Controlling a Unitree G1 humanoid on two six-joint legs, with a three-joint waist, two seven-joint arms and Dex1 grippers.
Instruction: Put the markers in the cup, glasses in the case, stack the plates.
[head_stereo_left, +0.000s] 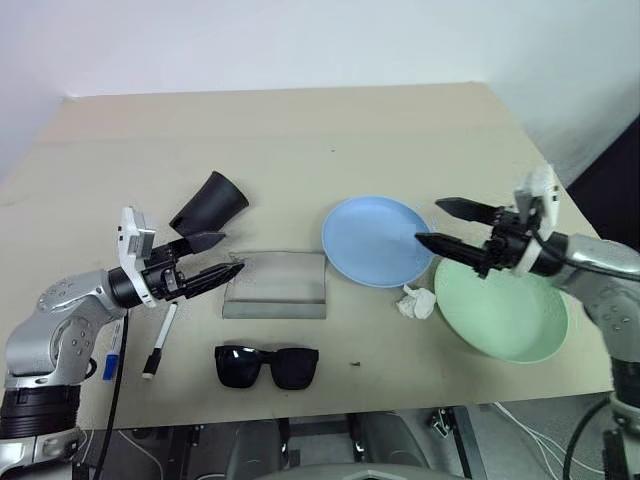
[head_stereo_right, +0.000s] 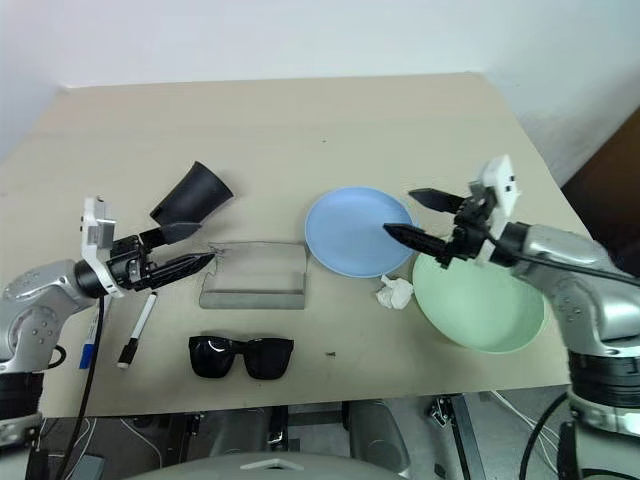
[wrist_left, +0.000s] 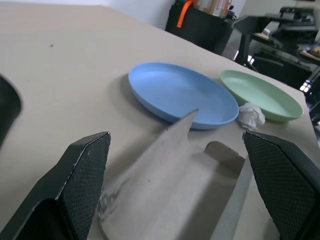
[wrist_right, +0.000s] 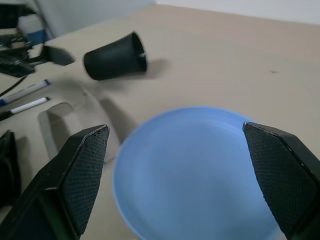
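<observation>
The black cup (head_stereo_left: 210, 203) lies on its side at the left of the table. My left gripper (head_stereo_left: 228, 255) hovers open just below it, pointing at the grey case (head_stereo_left: 277, 283), which lies open and flat. The black sunglasses (head_stereo_left: 267, 365) rest in front of the case. A black-capped marker (head_stereo_left: 160, 340) lies under my left wrist, and a blue-capped marker (head_stereo_left: 112, 355) is partly hidden by the arm. My right gripper (head_stereo_left: 430, 221) stands open and empty above the right rim of the light blue plate (head_stereo_left: 377, 240). The mint green plate (head_stereo_left: 505, 312) sits to the right of the blue one.
A crumpled white tissue (head_stereo_left: 417, 302) lies between the two plates, close to the front. The far quarter of the tan table (head_stereo_left: 300, 130) is bare. The table's front edge runs just beyond the sunglasses, and cables hang below it.
</observation>
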